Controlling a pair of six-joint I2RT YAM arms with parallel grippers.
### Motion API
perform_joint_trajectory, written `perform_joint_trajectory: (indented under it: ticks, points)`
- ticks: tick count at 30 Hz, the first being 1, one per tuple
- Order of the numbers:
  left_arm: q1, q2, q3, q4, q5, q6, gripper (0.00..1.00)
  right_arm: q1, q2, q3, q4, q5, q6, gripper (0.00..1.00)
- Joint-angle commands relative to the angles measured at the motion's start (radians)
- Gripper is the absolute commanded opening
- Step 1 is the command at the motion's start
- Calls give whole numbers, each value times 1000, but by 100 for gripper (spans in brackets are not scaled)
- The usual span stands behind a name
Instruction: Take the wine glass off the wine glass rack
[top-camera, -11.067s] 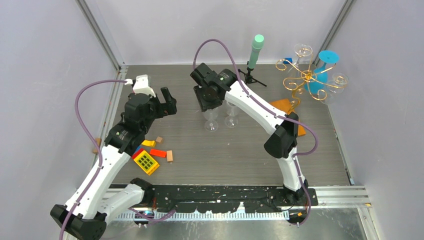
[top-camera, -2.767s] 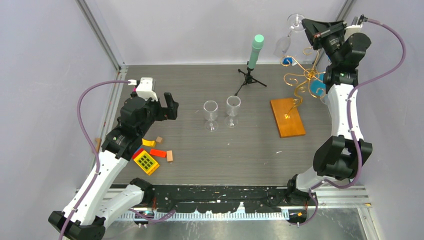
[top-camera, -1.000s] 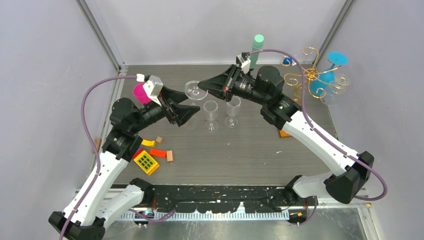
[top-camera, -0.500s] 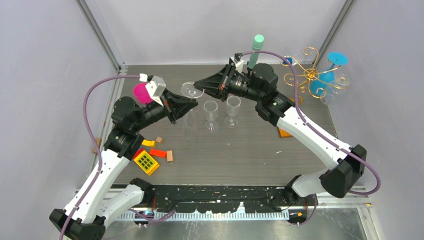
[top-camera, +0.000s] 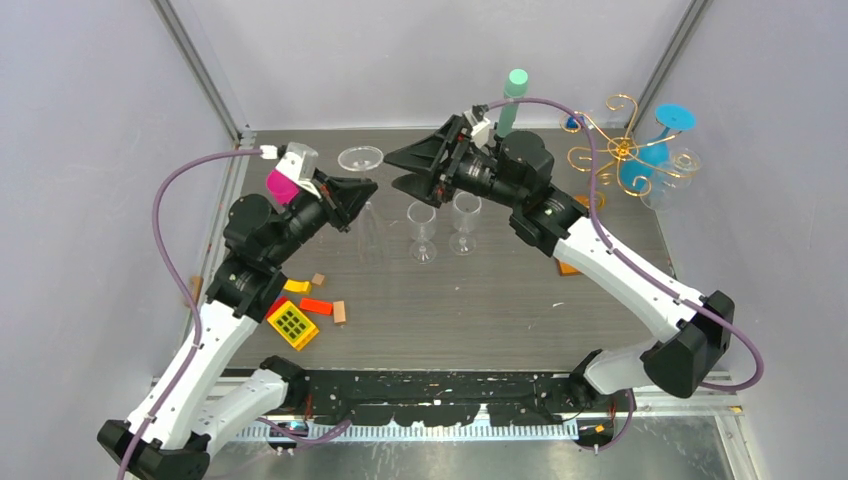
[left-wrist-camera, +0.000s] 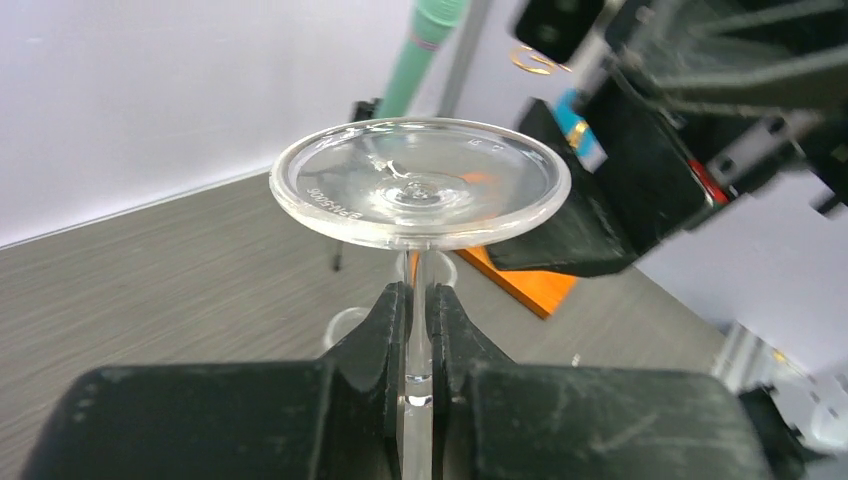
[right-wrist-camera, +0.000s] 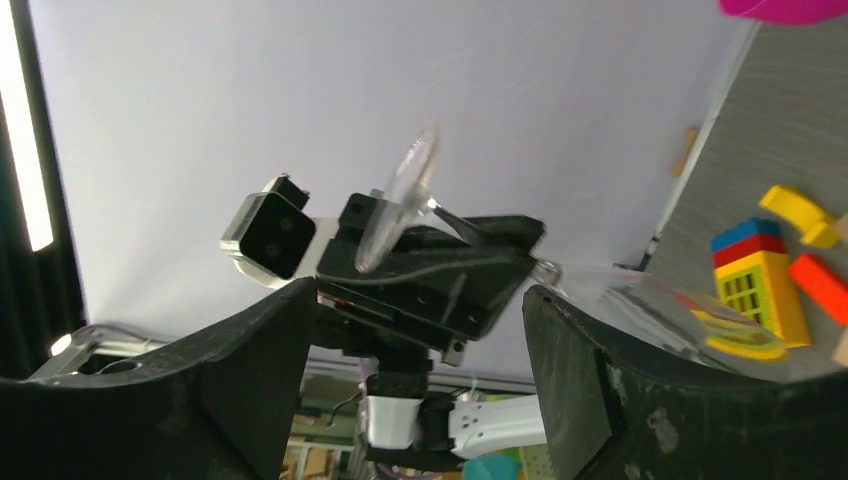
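A clear wine glass (top-camera: 360, 158) hangs over the table's back left, foot up and bowl down. My left gripper (top-camera: 365, 190) is shut on its stem (left-wrist-camera: 418, 335), just under the round foot (left-wrist-camera: 420, 185). My right gripper (top-camera: 392, 172) stands open just right of the foot, touching nothing; its wrist view shows the foot (right-wrist-camera: 400, 195) and the left gripper beyond its spread fingers (right-wrist-camera: 250, 380). The gold wire wine glass rack (top-camera: 620, 150) stands at the back right, with a blue glass (top-camera: 655, 140) and a clear glass (top-camera: 672, 175) on it. Its orange base (left-wrist-camera: 520, 285) is mostly behind the right arm.
Two clear wine glasses (top-camera: 422, 230) (top-camera: 465, 220) stand upright mid-table, below the right gripper. A black tripod with a mint-green cylinder (top-camera: 513, 100) stands at the back. Coloured toy blocks (top-camera: 295, 320) lie at the left front. A pink cup (top-camera: 280, 185) is behind the left wrist.
The left gripper shut on the glass stem, then the right gripper opened and let the glass go. The glass has shifted slightly left and back with the left gripper.
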Motion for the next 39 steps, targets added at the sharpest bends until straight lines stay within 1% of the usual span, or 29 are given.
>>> perform_joint_trajectory:
  ticks: [1,4,9,14,17,20,22,27,31,34,35,39]
  points:
    - [2,-36,63,37,-282,-29,0,1,-105,-49,-7,196,-172,81]
    - [2,-32,77,72,-408,-66,0,4,-120,-69,-19,245,-198,81]
    - [2,-24,104,138,-596,-143,0,28,-107,-91,-15,269,-211,80]
    - [2,-43,80,191,-775,-260,0,47,-78,-103,27,263,-208,80]
    - [2,-65,55,219,-835,-331,0,53,-41,-113,82,221,-169,81]
    - [2,-72,47,242,-843,-390,0,53,21,-121,207,159,-71,80]
    - [2,-72,54,239,-843,-414,0,57,54,-115,246,129,-32,77]
    - [2,-72,43,253,-858,-455,0,76,85,-93,290,95,-22,72]
    - [2,-67,23,285,-858,-476,0,85,87,-84,331,77,-21,63]
    - [2,-55,28,306,-840,-459,0,87,89,-90,370,64,-5,56]
    - [2,-51,32,305,-834,-457,0,87,90,-92,393,59,5,54]
    - [2,-41,37,308,-822,-464,0,87,109,-106,485,45,44,43]
